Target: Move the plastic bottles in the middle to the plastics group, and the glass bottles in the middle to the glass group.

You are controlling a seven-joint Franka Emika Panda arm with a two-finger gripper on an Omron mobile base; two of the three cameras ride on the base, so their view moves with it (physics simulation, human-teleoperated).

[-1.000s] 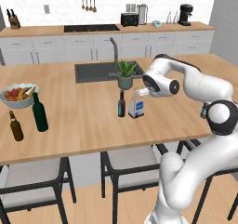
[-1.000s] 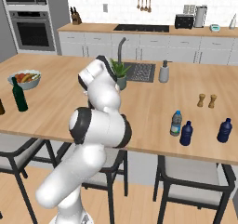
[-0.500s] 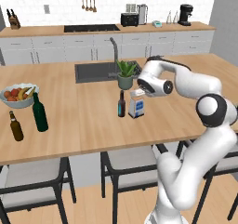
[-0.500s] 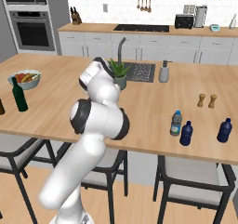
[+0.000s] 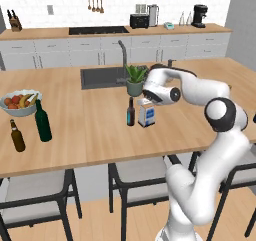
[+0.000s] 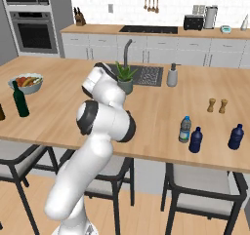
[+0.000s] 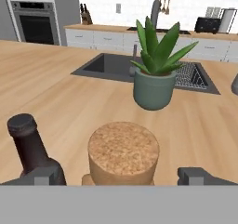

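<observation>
The squat square clear bottle [image 5: 146,115] with a white-blue label stands mid-counter, and the slim dark bottle [image 5: 130,112] is just to its left. My gripper [image 7: 121,175] hangs open right over the square bottle, one fingertip on each side of its tan cork stopper [image 7: 123,152]. The dark bottle's neck [image 7: 29,143] rises beside the left fingertip [image 7: 44,175]. The tall green bottle [image 5: 43,121] and the brown bottle [image 5: 17,135] stand at the counter's left end. The small water bottle [image 6: 184,129] stands beside a dark blue bottle [image 6: 196,140] on the right, with another dark blue bottle [image 6: 236,136] further right.
A potted aloe [image 5: 135,80] stands just behind the two middle bottles, in front of the sink [image 5: 102,76]. A fruit bowl [image 5: 20,102] sits behind the green bottle. A soap dispenser [image 6: 172,75] and two wooden shakers [image 6: 217,105] stand on the right half.
My hand has shifted a little left and closer over the square bottle. The jaws have stayed open and no bottle has moved.
</observation>
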